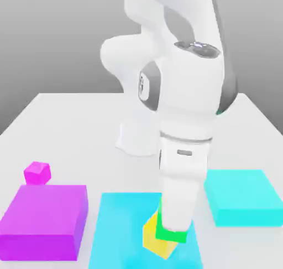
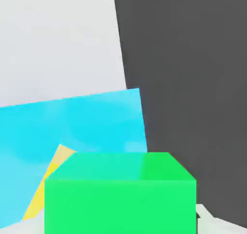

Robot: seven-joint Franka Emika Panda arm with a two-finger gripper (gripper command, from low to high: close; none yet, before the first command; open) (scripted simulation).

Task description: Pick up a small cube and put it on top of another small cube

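My gripper point(image 1: 172, 229) clamped on the green cube point(image 1: 169, 233) above a cyan slab.

My fingers are closed tight on the green cube point(image 2: 120, 192), which sits between them at the bottom of my white arm point(image 1: 185, 124), over the near cyan slab point(image 1: 119, 229). A yellow cube point(image 1: 151, 233) lies on that slab, touching or just beside the green one on the exterior view's left. The small pink cube point(image 1: 37, 172) rests on the white table point(image 1: 72, 124), well apart toward the exterior view's left, just behind the large flat magenta block point(image 1: 47, 218). A second cyan slab point(image 1: 243, 198) lies toward the exterior view's right. I can read no writing, label or brand on any of these plain blocks or on my arm.
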